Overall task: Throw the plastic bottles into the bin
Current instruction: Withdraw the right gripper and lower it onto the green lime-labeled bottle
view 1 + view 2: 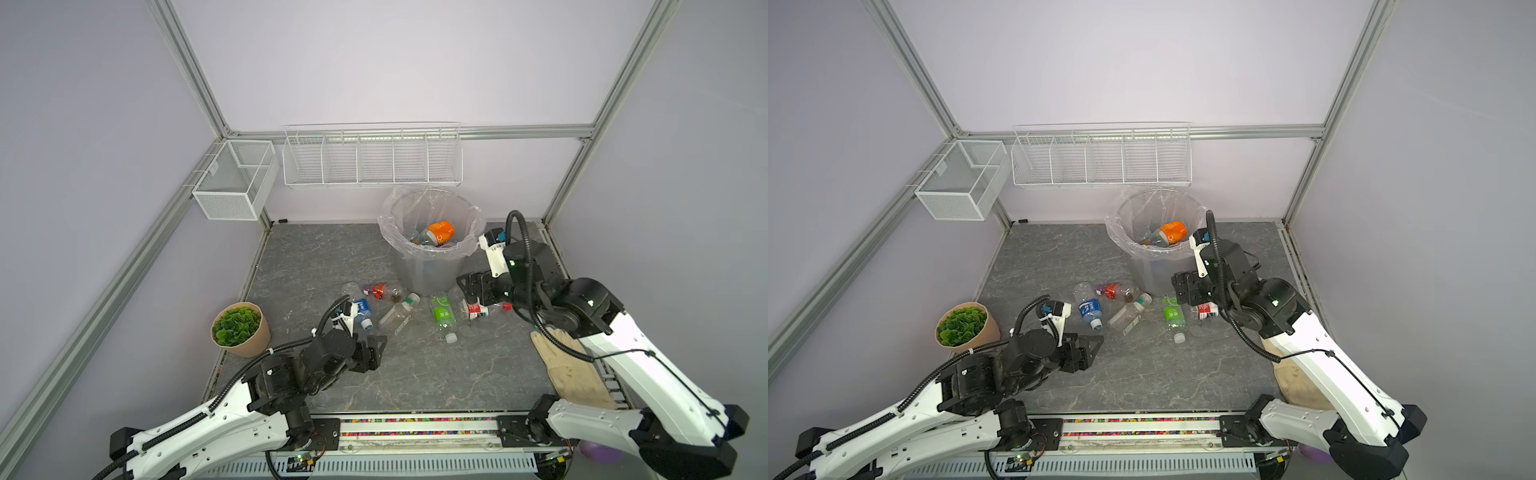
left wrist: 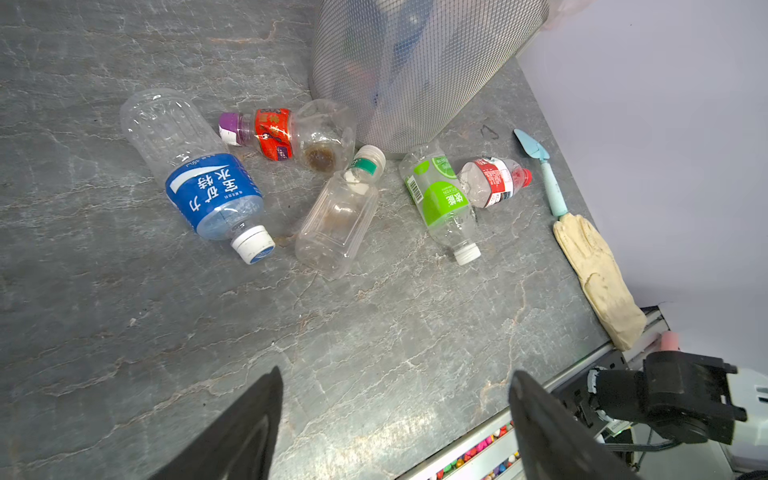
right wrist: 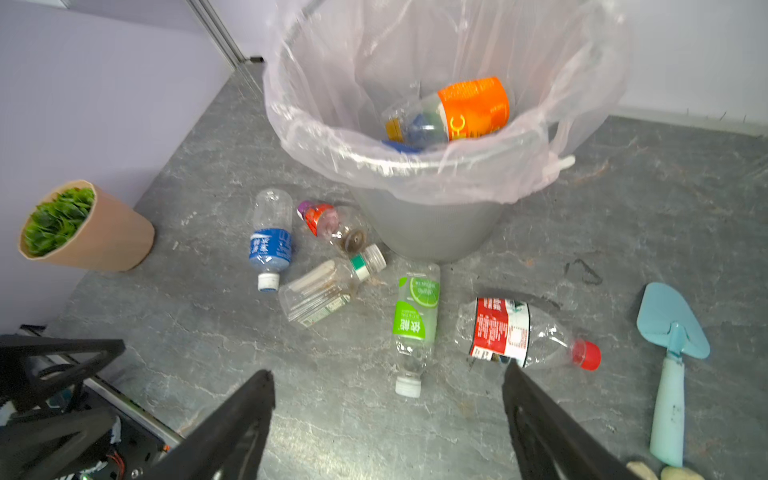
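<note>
Several plastic bottles lie on the grey floor in front of the bin [image 1: 432, 266]: a blue-label one [image 1: 364, 308], a red-label one with a purple cap [image 2: 274, 133], a clear square one [image 1: 397, 316], a green-label one [image 1: 443, 313] and a crushed red-label one [image 3: 507, 332]. An orange-label bottle [image 1: 441, 232] rests inside the bag-lined bin. My left gripper [image 1: 377, 348] hovers open, near of the blue-label bottle, with nothing between its fingers [image 2: 397, 374]. My right gripper [image 1: 471, 291] is open above the red-label bottle, beside the bin [image 3: 386, 370].
A potted plant [image 1: 241, 328] stands at the left edge of the floor. A cream glove [image 1: 573, 370] and a light blue trowel [image 3: 673, 332] lie along the right wall. Two white wire baskets [image 1: 372, 160] [image 1: 235, 178] hang on the walls behind.
</note>
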`<action>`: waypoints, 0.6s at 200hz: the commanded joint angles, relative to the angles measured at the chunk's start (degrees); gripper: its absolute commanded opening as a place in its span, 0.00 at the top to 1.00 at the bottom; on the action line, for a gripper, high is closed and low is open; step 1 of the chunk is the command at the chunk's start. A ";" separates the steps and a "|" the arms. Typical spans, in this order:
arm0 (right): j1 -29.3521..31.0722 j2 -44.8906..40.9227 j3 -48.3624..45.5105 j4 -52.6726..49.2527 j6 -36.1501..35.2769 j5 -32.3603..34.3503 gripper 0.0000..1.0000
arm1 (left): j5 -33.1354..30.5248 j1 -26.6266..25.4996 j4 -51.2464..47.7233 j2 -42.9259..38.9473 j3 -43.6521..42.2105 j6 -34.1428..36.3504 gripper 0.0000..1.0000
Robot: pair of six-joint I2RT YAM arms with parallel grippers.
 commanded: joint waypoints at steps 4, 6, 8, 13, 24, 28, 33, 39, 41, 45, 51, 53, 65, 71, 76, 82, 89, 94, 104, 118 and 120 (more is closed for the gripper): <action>0.21 -1.73 -4.86 2.82 2.95 0.81 0.12 | -1.03 -0.36 1.14 -0.06 -0.14 0.04 0.15; 0.28 -1.73 -5.24 2.83 3.04 0.78 0.12 | -0.99 -0.33 1.08 -0.10 -0.21 0.04 0.15; 0.23 -1.73 -5.50 2.90 3.19 0.77 0.12 | -1.00 -0.30 1.18 -0.19 -0.23 0.04 0.15; 0.27 -1.73 -6.32 2.93 3.52 0.76 0.12 | -0.96 -0.37 1.24 -0.27 -0.37 0.02 0.15; 0.24 -1.82 -8.42 3.35 4.39 0.60 0.12 | -1.01 -0.36 1.31 -0.61 -0.70 -0.18 0.15; 0.19 -1.82 -9.17 3.63 4.68 0.54 0.12 | -1.03 -0.34 1.31 -0.76 -0.82 -0.23 0.15; 0.21 -1.95 -10.20 3.98 5.15 0.29 0.12 | -1.01 -0.29 1.32 -0.96 -0.97 -0.31 0.15; 0.14 -2.06 -11.47 4.43 5.63 -0.10 0.12 | -1.05 -0.30 1.33 -1.14 -1.18 -0.43 0.15; 0.21 -2.08 -11.93 4.66 5.79 -0.18 0.12 | -0.95 -0.36 1.28 -1.22 -1.26 -0.56 0.15; 0.22 -2.22 -12.69 4.95 6.14 -0.30 0.12 | -0.95 -0.30 1.23 -1.40 -1.38 -0.65 0.15; 0.25 -2.33 -13.94 5.46 6.69 -0.66 0.12 | -0.94 -0.38 1.24 -1.65 -1.66 -0.72 0.15; 0.27 -2.39 -14.39 5.65 6.85 -0.71 0.12 | -0.97 -0.38 1.24 -1.77 -1.71 -0.74 0.15; 0.18 -2.44 -16.79 7.04 7.61 -1.24 0.12 | -1.03 -0.37 1.17 -2.30 -2.15 -1.02 0.15; 0.19 -2.31 -17.85 7.75 7.94 -1.34 0.12 | -1.03 -0.32 1.18 -2.47 -2.35 -1.06 0.15; 0.13 -2.12 -18.64 8.20 8.11 -1.47 0.12 | -1.08 -0.37 1.19 -2.63 -2.45 -1.10 0.15; 0.16 -1.77 -19.41 8.57 8.37 -1.50 0.12 | -0.95 -0.30 1.11 -2.73 -2.61 -1.17 0.15; 0.17 -1.08 -20.13 9.10 8.50 -1.68 0.12 | -0.95 -0.29 1.14 -2.88 -2.69 -1.20 0.15; 0.20 -0.61 -20.51 9.46 8.59 -1.88 0.12 | -0.87 -0.33 1.15 -2.84 -2.72 -1.20 0.15; 0.15 0.57 -21.13 10.34 8.76 -2.21 0.12 | -0.90 -0.34 1.03 -2.86 -2.72 -1.21 0.15; 0.13 2.47 -21.71 11.55 8.95 -2.60 0.12 | -0.80 -0.36 0.89 -3.02 -2.72 -1.26 0.15; 0.19 2.85 -21.83 11.70 8.91 -2.60 0.12 | -0.78 -0.35 0.89 -3.01 -2.77 -1.32 0.15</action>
